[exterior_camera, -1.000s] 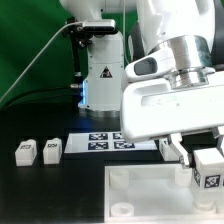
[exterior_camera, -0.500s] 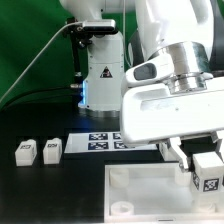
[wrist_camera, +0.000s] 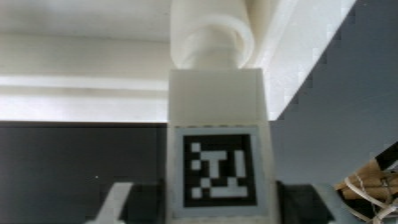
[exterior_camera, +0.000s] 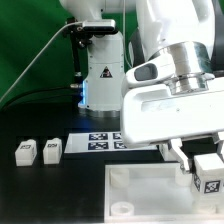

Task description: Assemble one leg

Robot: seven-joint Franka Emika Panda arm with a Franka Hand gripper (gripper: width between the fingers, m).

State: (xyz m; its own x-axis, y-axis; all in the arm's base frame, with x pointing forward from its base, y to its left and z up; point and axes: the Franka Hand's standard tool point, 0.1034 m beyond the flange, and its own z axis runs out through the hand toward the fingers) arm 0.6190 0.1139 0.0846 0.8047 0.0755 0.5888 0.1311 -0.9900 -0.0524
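Claw (exterior_camera: 206,163) clamped on leg (exterior_camera: 211,180) — lower rt of ext. view, by white panel (exterior_camera: 140,186); 2 more legs (exterior_camera: 24,152) (exterior_camera: 52,149) lower left.

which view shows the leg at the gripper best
The wrist view: the leg fills the picture's middle between the fingers of the gripper, tag sharp, its far end by a round socket. The exterior view shows it small at the exterior view's right edge, under the arm.

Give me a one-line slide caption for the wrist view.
Claw gripping a tagged white leg, its far end lined up with a round socket on the white panel.
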